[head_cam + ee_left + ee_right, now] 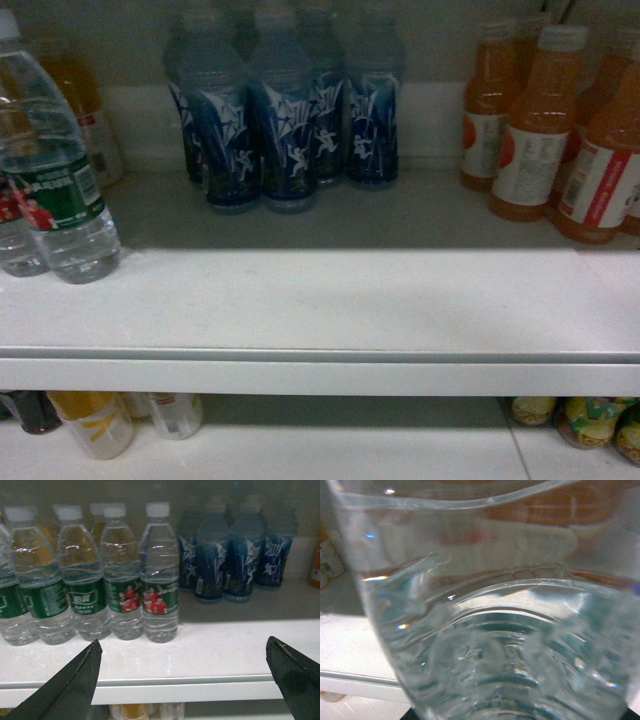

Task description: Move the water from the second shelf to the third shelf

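On the shelf [320, 300], the water bottles [80, 575] stand in a tight cluster at the left end, close to the front edge; the head view catches only the outermost two [55, 170] at its left border. In the left wrist view the rightmost bottle of that row [160, 575] shows red-shirted figures on its green label, and its neighbour touches it. Right of them, toward the back, stands a group of blue bottles [285, 120], a bare strip of shelf apart from the water. At the right end, also toward the back, are orange juice bottles [540, 125]. The front of the shelf between is bare white.

The left gripper [185, 680] hangs before the front edge with its jaws spread wide, one dark finger [75, 685] low left and the other low right, nothing between them.

The right wrist view is filled by a clear ribbed water bottle [490, 630] pressed close to the lens; only the fingertips of the right gripper show at the bottom edge, so whether it is clamping this bottle cannot be told.

Below, on the lower shelf [330, 455], the lower parts of a few bottles show at left and right.
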Tool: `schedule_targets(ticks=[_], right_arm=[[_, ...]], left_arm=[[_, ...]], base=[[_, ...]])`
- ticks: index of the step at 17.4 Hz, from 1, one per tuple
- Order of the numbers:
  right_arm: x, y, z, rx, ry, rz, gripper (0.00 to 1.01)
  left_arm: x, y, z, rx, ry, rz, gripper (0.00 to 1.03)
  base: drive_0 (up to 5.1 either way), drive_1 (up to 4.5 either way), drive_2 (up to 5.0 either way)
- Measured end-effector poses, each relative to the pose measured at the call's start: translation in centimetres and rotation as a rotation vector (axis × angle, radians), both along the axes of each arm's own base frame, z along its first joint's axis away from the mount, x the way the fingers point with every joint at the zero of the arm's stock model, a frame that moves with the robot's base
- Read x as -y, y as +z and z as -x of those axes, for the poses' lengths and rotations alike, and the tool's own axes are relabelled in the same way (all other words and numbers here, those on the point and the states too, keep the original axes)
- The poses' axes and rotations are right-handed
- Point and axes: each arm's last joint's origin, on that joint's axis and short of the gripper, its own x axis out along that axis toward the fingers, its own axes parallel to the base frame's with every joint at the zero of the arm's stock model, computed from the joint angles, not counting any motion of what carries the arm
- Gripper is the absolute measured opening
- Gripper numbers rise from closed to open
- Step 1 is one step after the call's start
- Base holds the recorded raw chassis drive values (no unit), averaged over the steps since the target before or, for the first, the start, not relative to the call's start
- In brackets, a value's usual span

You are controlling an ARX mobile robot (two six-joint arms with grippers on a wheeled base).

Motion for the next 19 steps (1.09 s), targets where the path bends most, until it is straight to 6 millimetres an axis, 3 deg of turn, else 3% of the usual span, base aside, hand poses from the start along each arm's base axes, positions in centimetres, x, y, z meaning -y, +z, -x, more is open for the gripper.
schedule_targets(ticks=[19], right_arm=[[-0.01, -0.02, 0.00, -0.002, 0.002, 0.000, 0.41]], left_arm=[[0.00, 0.01, 0.00, 0.001, 0.000, 0.000, 0.98]], base=[[-5.0, 2.45, 2.5]])
